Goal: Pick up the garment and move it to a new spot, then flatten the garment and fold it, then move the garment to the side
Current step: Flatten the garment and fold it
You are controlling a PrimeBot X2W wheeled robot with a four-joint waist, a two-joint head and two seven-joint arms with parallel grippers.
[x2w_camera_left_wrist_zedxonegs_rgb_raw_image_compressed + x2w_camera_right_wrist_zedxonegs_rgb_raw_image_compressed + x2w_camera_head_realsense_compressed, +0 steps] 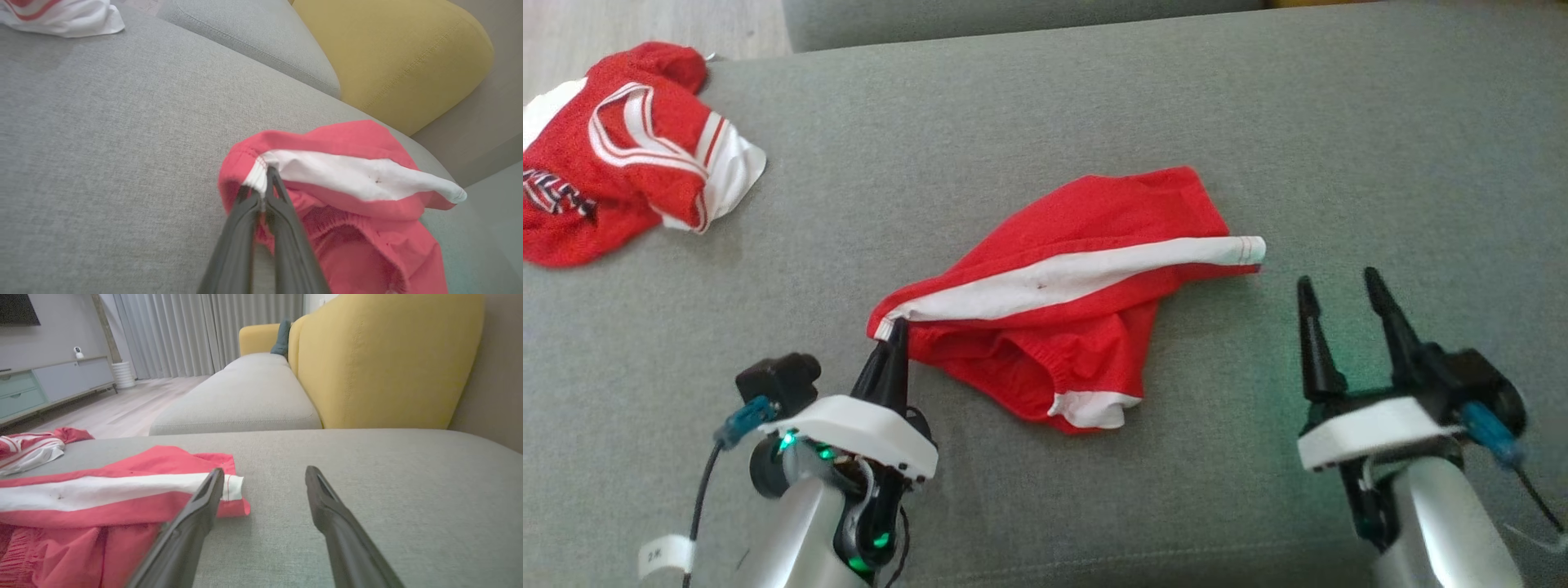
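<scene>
Grey fabric cushion (1045, 106), yellow backrest (388, 363), curtains (196, 330), wood floor (122, 404). Red shorts (1086, 327) mid-cushion, toward near edge; white stripe end pinched by left gripper (897, 327). Right gripper (1339, 279) spread, just beside shorts. Jersey (621, 155) at far left corner, lettering unreadable.

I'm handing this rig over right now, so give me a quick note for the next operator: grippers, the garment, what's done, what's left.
Left gripper: shut on the red shorts, at the near-left end of their white stripe.
Right gripper: open, holding nothing, just right of the shorts.
Shorts lie crumpled on the grey cushion; a red-and-white jersey lies at the far left.
Done: first grip only.
Left: lift, relocate, flatten, fold, move aside.
</scene>
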